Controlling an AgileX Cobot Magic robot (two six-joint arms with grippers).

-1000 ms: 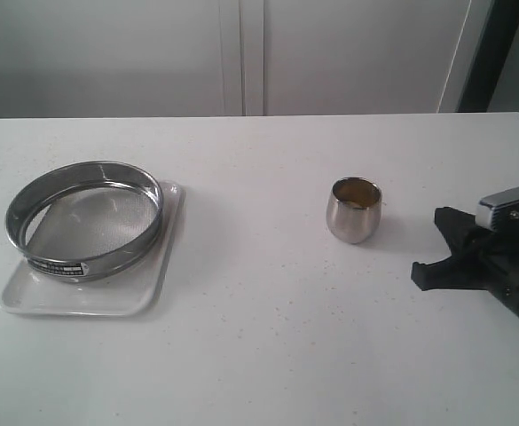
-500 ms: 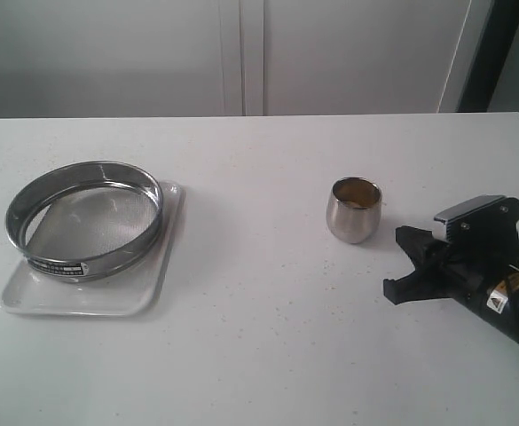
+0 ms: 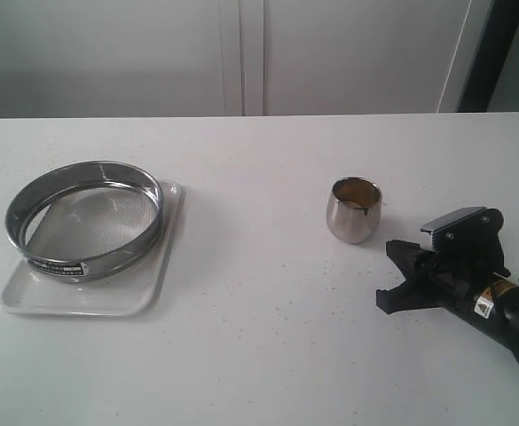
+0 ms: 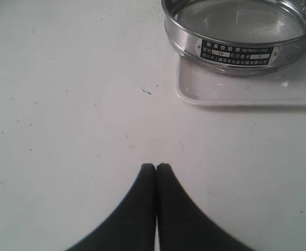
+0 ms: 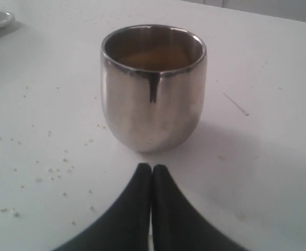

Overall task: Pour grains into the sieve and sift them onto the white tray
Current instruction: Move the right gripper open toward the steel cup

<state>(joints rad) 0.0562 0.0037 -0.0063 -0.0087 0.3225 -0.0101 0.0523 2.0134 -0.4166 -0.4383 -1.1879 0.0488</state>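
A white counter (image 3: 259, 346) is seen from the front. Toward its left side the sieve (image 3: 89, 259) is set on the white tray (image 3: 82, 303), its steel rim tilted a little, with a black-and-white label on the near wall. Its mesh looks bare. Right of centre a small rounded steel cup (image 3: 355, 211) stands upright, and yellowish-brown grains (image 5: 154, 57) are seen inside it. A few loose specks are scattered on the counter around the cup.

The right arm (image 3: 485, 297) is stretched low over the counter from the right edge, pointed at the cup. The right claw (image 5: 151, 168) is pressed fully closed (tips touching) and nothing is gripped; it is held just short of the cup. The left claw (image 4: 156, 166) is likewise closed and empty above bare counter, with the sieve and tray near its tips.
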